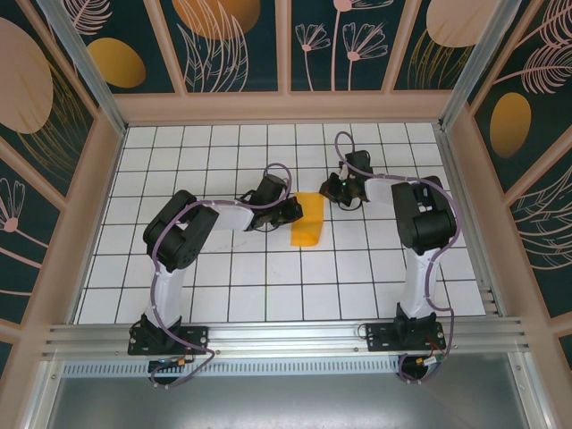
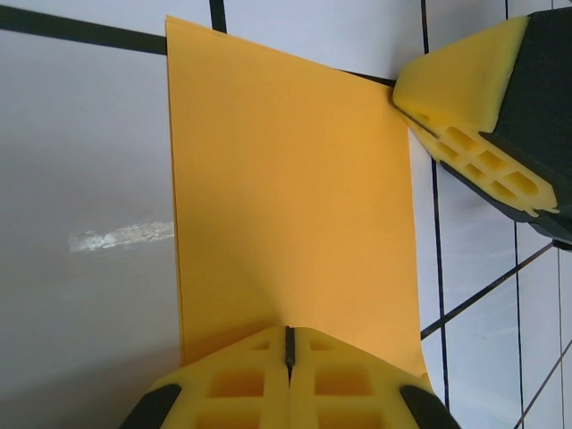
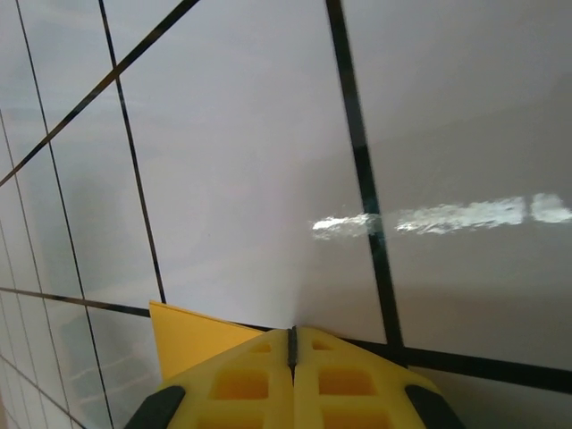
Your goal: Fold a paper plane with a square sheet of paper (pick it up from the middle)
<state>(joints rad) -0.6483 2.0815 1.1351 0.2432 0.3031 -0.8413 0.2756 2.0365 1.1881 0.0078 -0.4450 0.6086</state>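
The square sheet of paper point(image 1: 308, 223) lies on the white tiled floor as a narrow orange-yellow rectangle, about one tile wide and two long. My left gripper point(image 1: 294, 213) is shut, its tips resting on the sheet's left long edge. In the left wrist view the paper point(image 2: 286, 197) spreads flat ahead of the closed left gripper point(image 2: 289, 338), and its near right corner lifts slightly. My right gripper point(image 1: 333, 190) is shut at the sheet's far right corner. Its yellow fingers point(image 2: 465, 107) touch that corner. In the right wrist view the closed right gripper point(image 3: 291, 338) sits over a paper corner point(image 3: 189, 344).
Wooden-framed walls with dark leaf-patterned panels point(image 1: 223, 45) enclose the tiled floor point(image 1: 223, 277) on three sides. An aluminium rail point(image 1: 286, 335) with both arm bases runs along the near edge. Open tiles lie in front of the paper and to both sides.
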